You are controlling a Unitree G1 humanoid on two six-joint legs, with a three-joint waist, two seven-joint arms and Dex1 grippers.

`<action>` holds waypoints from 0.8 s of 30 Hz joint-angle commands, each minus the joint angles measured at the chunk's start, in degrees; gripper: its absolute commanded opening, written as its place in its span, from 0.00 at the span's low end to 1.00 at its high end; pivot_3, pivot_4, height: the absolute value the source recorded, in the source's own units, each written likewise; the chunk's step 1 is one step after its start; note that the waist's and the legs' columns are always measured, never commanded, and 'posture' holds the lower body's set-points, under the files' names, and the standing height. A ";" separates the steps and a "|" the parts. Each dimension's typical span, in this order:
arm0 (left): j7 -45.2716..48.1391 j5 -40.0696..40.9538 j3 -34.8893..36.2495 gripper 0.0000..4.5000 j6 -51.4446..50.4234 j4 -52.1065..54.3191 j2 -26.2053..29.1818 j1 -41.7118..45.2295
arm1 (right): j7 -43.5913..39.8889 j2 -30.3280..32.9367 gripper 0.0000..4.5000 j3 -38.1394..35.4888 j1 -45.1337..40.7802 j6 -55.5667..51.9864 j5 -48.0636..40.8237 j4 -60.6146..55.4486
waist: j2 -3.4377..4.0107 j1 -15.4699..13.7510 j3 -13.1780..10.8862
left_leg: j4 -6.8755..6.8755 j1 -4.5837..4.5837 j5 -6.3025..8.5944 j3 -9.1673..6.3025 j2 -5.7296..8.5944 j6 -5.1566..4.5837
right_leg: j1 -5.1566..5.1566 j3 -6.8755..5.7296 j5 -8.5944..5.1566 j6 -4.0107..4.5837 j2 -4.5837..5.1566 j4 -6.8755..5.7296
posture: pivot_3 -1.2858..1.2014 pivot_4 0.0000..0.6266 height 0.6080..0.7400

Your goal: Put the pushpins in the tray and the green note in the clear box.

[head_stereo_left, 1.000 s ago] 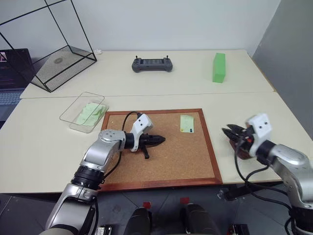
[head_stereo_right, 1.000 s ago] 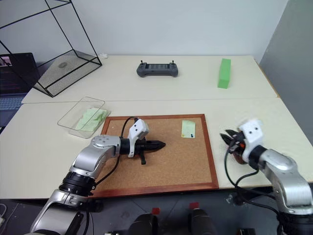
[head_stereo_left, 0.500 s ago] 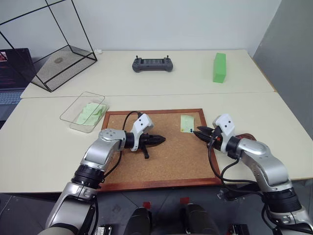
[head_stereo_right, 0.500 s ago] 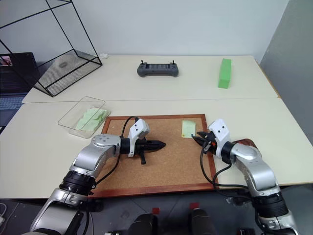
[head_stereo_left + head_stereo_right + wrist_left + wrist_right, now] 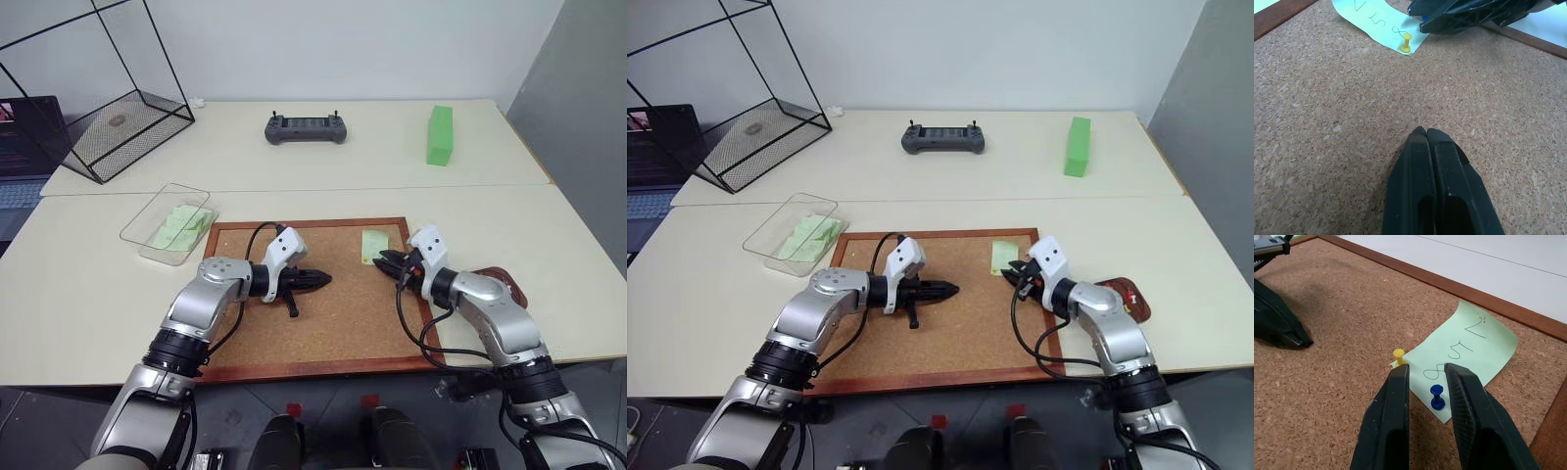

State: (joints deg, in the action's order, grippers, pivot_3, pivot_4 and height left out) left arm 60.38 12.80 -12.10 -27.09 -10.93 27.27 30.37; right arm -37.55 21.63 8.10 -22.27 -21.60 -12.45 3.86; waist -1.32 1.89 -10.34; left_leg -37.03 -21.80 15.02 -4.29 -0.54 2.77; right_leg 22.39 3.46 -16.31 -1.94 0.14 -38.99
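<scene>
Right end effector [image 5: 1423, 382], fingers parted, frames the blue pushpin [image 5: 1437, 396]; a yellow pushpin [image 5: 1399, 355] also pins the green note [image 5: 1469, 350] reading "852". Left end effector [image 5: 1425, 134] is clenched, empty.

The pale table [image 5: 88, 294] carries a cork board [image 5: 333, 323], clear box [image 5: 147, 230], wire cube [image 5: 108, 132] (mesh base), controller [image 5: 305, 128], green block [image 5: 439, 135] and tray [image 5: 1136, 299].

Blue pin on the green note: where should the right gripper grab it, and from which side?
By the head. The blue pushpin stands upright in the green note on the cork board, stem rising to a wider top. The right gripper is open and already lined up on it. I'd come in low from the note's pinned end, pinch below the head's flare, and pull straight up, clear of the yellow pushpin.
</scene>
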 commanded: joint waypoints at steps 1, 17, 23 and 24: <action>-0.15 -0.72 -0.68 0.00 -0.50 1.15 0.46 0.12 | -0.81 -0.62 0.27 0.19 -1.27 1.97 0.70 0.69 | 0.00 0.00 0.00 | 0.00 0.00 0.00 0.00 0.00 0.00 | 0.00 0.00 0.00 0.00 0.00 0.00 | 0.52 0.24 1.00; -0.54 -0.69 -0.80 0.00 -1.19 2.63 0.08 -0.67 | -1.46 -1.02 0.01 -0.94 -1.03 2.12 0.07 0.48 | 0.00 0.01 0.00 | 0.01 0.00 0.00 -0.01 0.00 0.00 | 0.00 -0.02 0.00 0.00 0.00 0.00 | 0.52 0.24 1.00; -0.67 -0.73 -0.84 0.00 -1.42 2.80 0.14 -0.88 | -1.23 -0.65 0.01 -1.66 -0.75 2.02 -0.40 -1.68 | 0.00 0.01 0.00 | 0.01 0.00 0.00 -0.02 -0.01 0.00 | 0.00 -0.02 0.00 0.00 0.00 0.00 | 0.52 0.24 1.00; -0.69 -0.70 -0.86 0.00 -1.51 2.97 0.20 -1.00 | -1.43 -0.62 0.01 -1.86 -0.69 1.79 -0.86 -2.51 | 0.00 0.01 0.00 | 0.01 0.00 0.00 -0.02 -0.01 0.00 | 0.00 -0.02 0.00 0.00 0.00 0.00 | 0.52 0.24 1.00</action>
State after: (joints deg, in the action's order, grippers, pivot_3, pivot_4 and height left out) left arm 59.78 12.54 -12.10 -28.29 -9.40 27.34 30.02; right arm -38.29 21.15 7.50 -22.85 -20.52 -12.00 5.68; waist -1.32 1.90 -10.34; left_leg -37.02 -21.81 15.02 -4.31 -0.54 2.77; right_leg 22.39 3.44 -16.32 -1.94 0.14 -38.99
